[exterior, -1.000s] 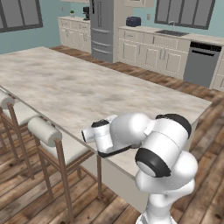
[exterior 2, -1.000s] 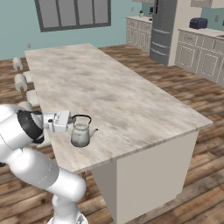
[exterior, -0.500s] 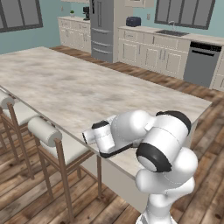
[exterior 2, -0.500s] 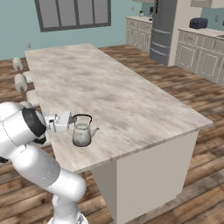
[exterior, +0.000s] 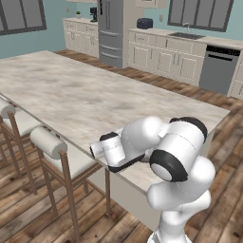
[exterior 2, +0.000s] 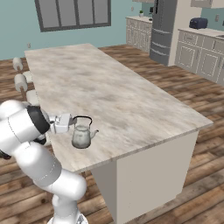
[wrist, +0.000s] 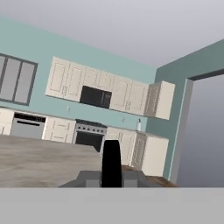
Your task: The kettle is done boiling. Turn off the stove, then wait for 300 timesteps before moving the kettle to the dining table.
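Silver-grey metal, the kettle stands upright on the marbled top of the dining table, close to the table's near long edge and toward its near end, its short spout pointing toward the far long edge. The gripper reaches in level from the stool side, its fingers pressed together on the kettle's thin black arched handle. Beyond the table's far edge, against the teal wall, stands the stove beneath a black microwave.
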### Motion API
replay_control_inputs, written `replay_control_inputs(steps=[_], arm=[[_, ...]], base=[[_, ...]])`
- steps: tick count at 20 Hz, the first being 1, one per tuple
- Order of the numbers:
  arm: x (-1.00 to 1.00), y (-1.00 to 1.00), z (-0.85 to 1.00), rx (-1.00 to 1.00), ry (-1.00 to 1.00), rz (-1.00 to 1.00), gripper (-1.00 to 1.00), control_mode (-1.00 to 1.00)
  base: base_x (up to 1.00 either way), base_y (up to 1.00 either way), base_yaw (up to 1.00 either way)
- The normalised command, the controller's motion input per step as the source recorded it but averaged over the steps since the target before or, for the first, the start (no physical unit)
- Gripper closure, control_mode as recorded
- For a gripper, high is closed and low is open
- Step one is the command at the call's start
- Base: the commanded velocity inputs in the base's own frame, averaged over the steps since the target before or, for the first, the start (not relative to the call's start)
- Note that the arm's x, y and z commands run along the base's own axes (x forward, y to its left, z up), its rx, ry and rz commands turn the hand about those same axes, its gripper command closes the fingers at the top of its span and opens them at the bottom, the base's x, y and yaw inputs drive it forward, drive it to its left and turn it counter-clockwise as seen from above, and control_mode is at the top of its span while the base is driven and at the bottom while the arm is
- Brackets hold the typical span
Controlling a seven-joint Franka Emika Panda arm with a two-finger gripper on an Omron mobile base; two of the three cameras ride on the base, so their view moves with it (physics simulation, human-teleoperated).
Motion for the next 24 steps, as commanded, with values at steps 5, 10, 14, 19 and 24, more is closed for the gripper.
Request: replay_control_inputs(steps=[5,10,14,19,24], arm=[[0.00,0.00,-0.20,0.00,-0.05,0.00,1.00,-1.00],[0.00,0.00,-0.23,0.00,-0.10,0.00,1.00,-1.00],[0.00,0.00,-0.27,0.00,-0.17,0.00,1.00,-1.00],[0.00,0.01,-0.33,-0.01,-0.21,0.00,1.00,-1.00],[0.00,0.02,-0.32,0.00,-0.19,0.00,1.00,-1.00]], base=[[0.00,0.00,0.00],[0.00,0.00,0.00],[0.00,0.00,0.00],[0.00,0.00,0.00],[0.00,0.00,0.00]])
